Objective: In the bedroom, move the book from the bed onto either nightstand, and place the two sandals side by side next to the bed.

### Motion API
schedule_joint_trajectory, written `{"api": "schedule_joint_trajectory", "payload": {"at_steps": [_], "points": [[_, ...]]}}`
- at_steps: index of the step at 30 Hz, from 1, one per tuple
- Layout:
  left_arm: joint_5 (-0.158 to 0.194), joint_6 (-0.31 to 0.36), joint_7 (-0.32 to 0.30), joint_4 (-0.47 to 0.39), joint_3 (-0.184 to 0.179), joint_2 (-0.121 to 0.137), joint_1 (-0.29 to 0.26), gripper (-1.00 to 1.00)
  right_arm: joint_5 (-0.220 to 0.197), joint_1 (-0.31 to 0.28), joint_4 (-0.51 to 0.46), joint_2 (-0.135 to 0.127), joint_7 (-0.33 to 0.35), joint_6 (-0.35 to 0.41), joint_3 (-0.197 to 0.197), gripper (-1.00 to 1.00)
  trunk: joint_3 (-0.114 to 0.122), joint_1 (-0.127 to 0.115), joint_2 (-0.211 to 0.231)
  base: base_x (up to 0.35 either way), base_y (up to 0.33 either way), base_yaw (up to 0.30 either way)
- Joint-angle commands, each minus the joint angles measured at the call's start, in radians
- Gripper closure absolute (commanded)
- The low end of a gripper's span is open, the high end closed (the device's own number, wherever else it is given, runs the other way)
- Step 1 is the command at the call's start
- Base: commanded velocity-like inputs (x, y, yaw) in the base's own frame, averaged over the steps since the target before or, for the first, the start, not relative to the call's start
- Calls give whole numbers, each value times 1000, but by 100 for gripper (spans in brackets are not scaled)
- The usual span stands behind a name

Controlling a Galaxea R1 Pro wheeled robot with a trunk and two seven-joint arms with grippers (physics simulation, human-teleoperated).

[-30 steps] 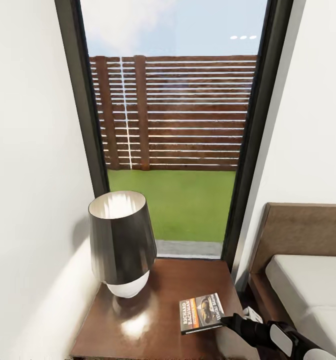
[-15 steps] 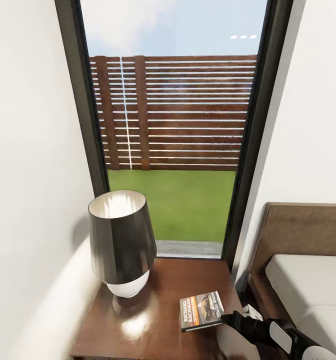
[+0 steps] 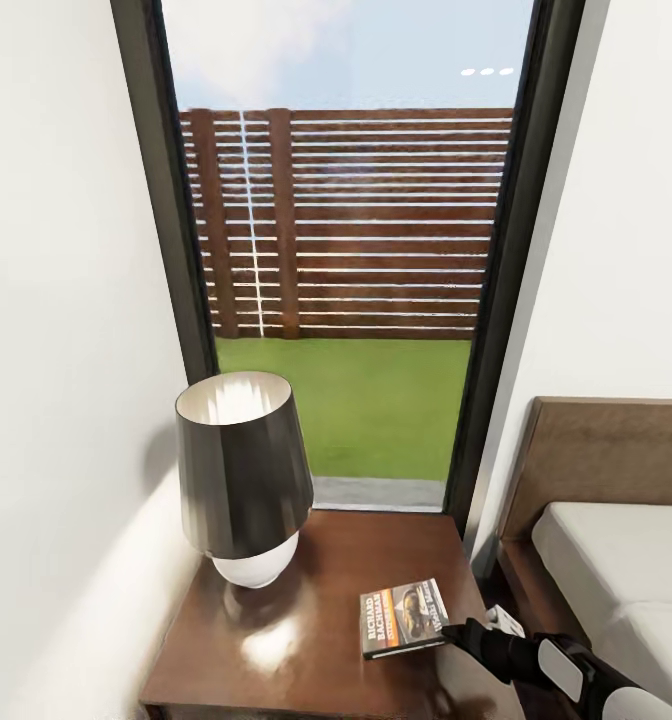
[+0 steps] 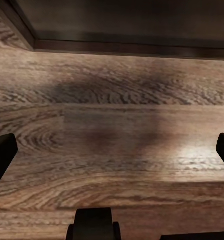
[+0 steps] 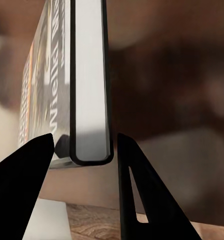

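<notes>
The book (image 3: pixel 404 618), a dark paperback with "RICHARD" in white and an orange band, is held just above the right front of the nightstand (image 3: pixel 306 650) top. My right gripper (image 3: pixel 456 633) reaches in from the bed side and is shut on the book's near edge. In the right wrist view the book's white page edge (image 5: pixel 90 85) stands between the two black fingers (image 5: pixel 27 170), the gripper (image 5: pixel 86 146) closed around it. My left gripper (image 4: pixel 112 150) is open over wood-plank floor. The bed (image 3: pixel 616 560) shows at the right with its brown headboard and grey mattress. The sandals are out of view.
A dark-shaded lamp (image 3: pixel 244 470) with a white base stands on the nightstand's left half. Behind it, a tall black-framed window (image 3: pixel 346 250) shows a slatted fence and grass. White walls close in on both sides.
The camera has tipped slightly, so the whole scene sits a little higher. The book is still in my right gripper.
</notes>
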Motion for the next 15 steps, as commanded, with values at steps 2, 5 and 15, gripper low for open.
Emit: {"api": "schedule_joint_trajectory", "payload": {"at_steps": [2,5,15], "points": [[10,-4,-3,1,-6,1,-1,-100,-6,-1,0,0,1,5,3,100,-1,0,0,0,0,0],[10,-4,-3,1,-6,1,-1,-100,-6,-1,1,1,1,5,3,100,-1,0,0,0,0,0],[10,-4,-3,1,-6,1,-1,-100,-6,-2,3,-1,0,5,4,100,-32,38,-70,0,0,0]]}}
